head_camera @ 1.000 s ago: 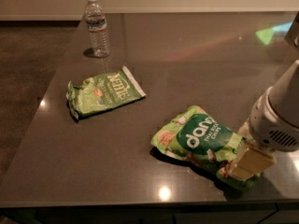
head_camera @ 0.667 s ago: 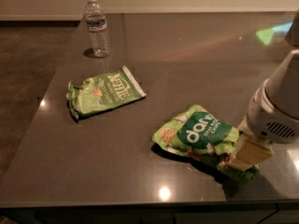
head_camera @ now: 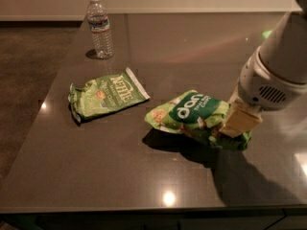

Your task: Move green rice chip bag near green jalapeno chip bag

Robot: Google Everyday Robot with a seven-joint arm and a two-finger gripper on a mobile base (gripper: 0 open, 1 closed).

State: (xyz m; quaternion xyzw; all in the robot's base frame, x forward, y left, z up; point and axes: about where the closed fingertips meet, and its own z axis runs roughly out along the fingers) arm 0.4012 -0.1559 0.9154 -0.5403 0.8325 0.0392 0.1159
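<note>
the gripper [head_camera: 236, 127], clamped on the rice chip bag [head_camera: 189, 111], has lifted it off the desk [head_camera: 96, 176], closer to the jalapeno chip bag [head_camera: 105, 97] on its left.

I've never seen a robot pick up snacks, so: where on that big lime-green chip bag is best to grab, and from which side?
The crumpled end of the rice chip bag farthest from the jalapeno chip bag, coming from that outer side. That end bunches into a thin fold that is easy to pinch, and the gripper is clamped on it there.
</note>
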